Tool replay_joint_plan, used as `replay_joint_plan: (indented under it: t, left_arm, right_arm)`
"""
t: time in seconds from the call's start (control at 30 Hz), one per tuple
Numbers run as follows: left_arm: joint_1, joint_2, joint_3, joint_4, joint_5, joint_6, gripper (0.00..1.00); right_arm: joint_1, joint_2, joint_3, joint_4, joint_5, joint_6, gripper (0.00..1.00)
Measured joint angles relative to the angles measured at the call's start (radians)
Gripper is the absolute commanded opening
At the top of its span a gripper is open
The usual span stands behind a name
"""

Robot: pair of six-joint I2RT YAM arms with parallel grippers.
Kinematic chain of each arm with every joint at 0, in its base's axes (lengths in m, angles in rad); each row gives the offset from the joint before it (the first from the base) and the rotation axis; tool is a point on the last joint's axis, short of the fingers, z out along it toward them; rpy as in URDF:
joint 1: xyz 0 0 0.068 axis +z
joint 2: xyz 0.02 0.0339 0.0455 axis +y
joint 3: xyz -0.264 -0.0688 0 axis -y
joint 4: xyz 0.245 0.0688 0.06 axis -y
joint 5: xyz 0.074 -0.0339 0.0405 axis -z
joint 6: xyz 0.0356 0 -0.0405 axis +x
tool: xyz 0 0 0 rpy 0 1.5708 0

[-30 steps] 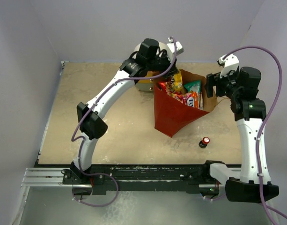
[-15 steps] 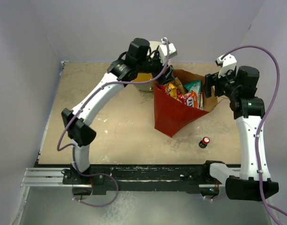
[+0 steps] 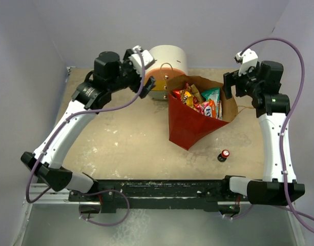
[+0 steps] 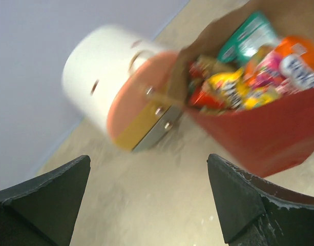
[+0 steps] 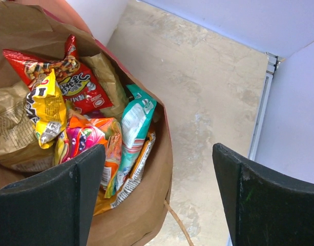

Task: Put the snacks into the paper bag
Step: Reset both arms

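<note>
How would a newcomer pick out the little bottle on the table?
Find the tall paper bag with red sides mid-table. Toward the near edge and to its right, alone on bare tabletop, sits the little bottle. Unlike the crinkly snacks inside the bag, it is tiny, dark and red-and-white topped.

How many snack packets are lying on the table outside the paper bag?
0. Every visible packet sits inside the paper bag; the drawer unit could hide one.

Overhead looks down — wrist views share the paper bag [image 3: 187, 125].
</note>
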State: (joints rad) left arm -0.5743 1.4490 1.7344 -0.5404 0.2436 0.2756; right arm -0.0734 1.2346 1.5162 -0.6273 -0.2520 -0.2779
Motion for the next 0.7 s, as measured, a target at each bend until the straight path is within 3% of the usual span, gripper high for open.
replay_joint_plan:
  t: [0.13, 0.27, 0.47, 0.7]
  left_arm:
    - [0.114, -0.101, -0.161, -0.001, -0.080, -0.006, 0.99]
    - [0.148, -0.240, -0.294, 0.001, -0.230, -0.018, 0.99]
    - [0.185, -0.465, -0.388, 0.050, -0.404, -0.034, 0.99]
    - [0.213, -0.518, -0.463, 0.164, -0.513, -0.060, 0.99]
  right_arm:
    - [0.000, 0.007, 0.003, -0.020, 0.007, -0.010, 1.00]
    - [0.000, 0.009, 0.003, -0.018, 0.028, 0.006, 1.00]
    - [0.000, -0.004, -0.001, 0.017, 0.082, 0.065, 1.00]
    - [0.000, -0.098, -0.068, 0.157, 0.131, 0.114, 1.00]
